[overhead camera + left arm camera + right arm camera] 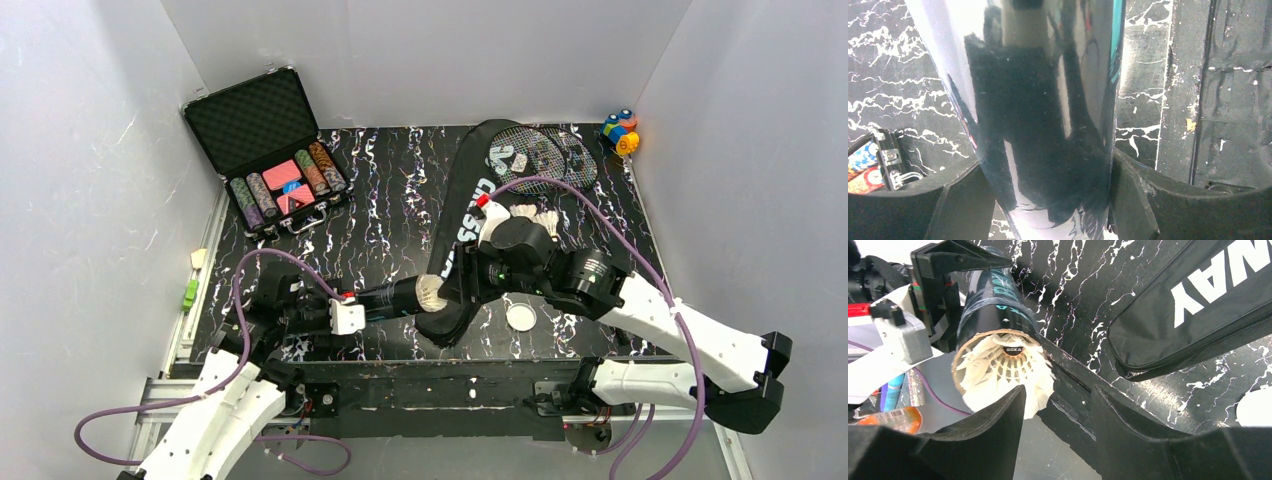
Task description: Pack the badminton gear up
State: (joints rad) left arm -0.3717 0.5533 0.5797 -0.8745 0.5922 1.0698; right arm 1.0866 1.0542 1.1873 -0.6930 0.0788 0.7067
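Note:
My left gripper [352, 305] is shut on the long dark tube [392, 297] and holds it level above the table's near edge; the tube fills the left wrist view [1043, 125] between both fingers [1133, 197]. A white feather shuttlecock [1005, 370] sticks out of the tube's open mouth [430, 293]. My right gripper [1058, 400] is open and empty just in front of that mouth, its left finger [1003, 425] overlapping the feather skirt. Two more shuttlecocks [535, 215] lie on the table, right of the black CROSSWAY bag [468, 225]. Rackets [540, 155] lie at the bag's far end. The round white lid [521, 317] lies on the table.
An open black case of poker chips [270, 150] stands at the back left. Colourful toy blocks [620, 132] sit at the back right corner. The bag's edge [1198, 315] runs right of my right gripper. White walls enclose the table on three sides.

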